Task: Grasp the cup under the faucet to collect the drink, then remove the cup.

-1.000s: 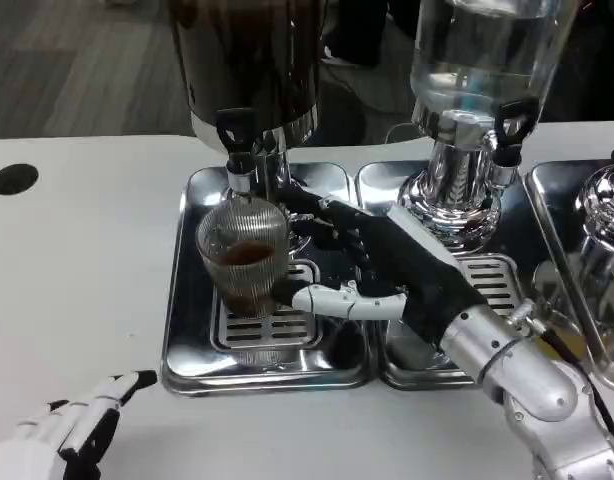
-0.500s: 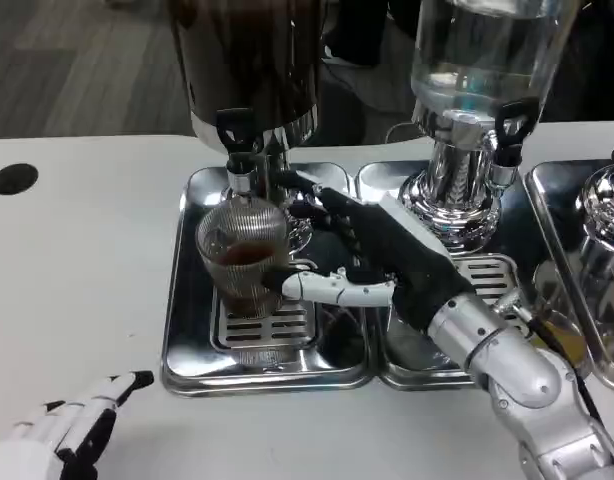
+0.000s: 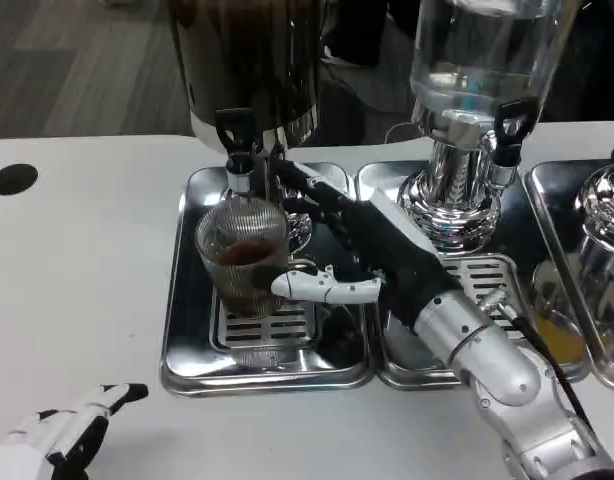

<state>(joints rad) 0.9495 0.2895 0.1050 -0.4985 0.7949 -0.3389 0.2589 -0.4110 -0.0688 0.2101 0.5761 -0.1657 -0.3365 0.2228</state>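
Observation:
A ribbed glass cup [image 3: 243, 258] partly filled with brown drink stands on the grate of the left drip tray [image 3: 183, 300], right under the black faucet [image 3: 237, 140] of the dark dispenser. My right hand [image 3: 362, 250] reaches in from the right with its fingers spread. Its white thumb [image 3: 312, 287] lies against the cup's lower right side, and its black fingers [image 3: 305, 190] stretch past the cup's far right side. Whether the fingers press the glass I cannot tell. My left hand [image 3: 57, 437] is held open above the table at the bottom left, far from the cup.
A clear dispenser [image 3: 467, 90] stands on a second drip tray [image 3: 507, 290] behind my right hand. A third steel dispenser [image 3: 602, 230] is at the right edge. A black hole [image 3: 14, 178] marks the table's left side.
My right hand has slid left and forward, bringing its thumb against the cup and its fingers further behind it. My left hand has drawn back a little toward the bottom edge.

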